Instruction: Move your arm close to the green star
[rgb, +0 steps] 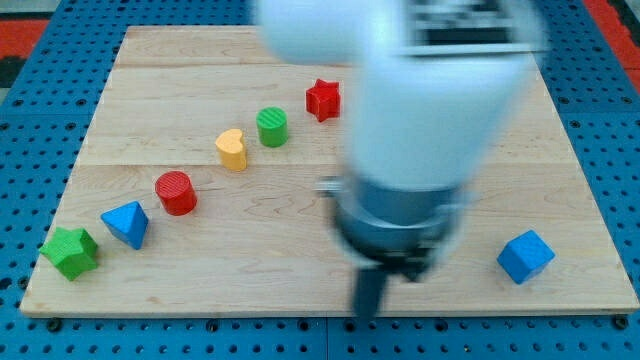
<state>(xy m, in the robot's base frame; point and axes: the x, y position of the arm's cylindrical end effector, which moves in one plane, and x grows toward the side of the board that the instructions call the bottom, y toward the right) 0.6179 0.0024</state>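
The green star lies at the bottom left corner of the wooden board. My tip is the blurred lower end of the dark rod, near the board's bottom edge, right of centre. It is far to the right of the green star and touches no block. The large white arm body hides the upper right part of the board.
A diagonal row rises from the star: blue triangular block, red cylinder, yellow heart-shaped block, green cylinder, red star. A blue cube sits at the lower right.
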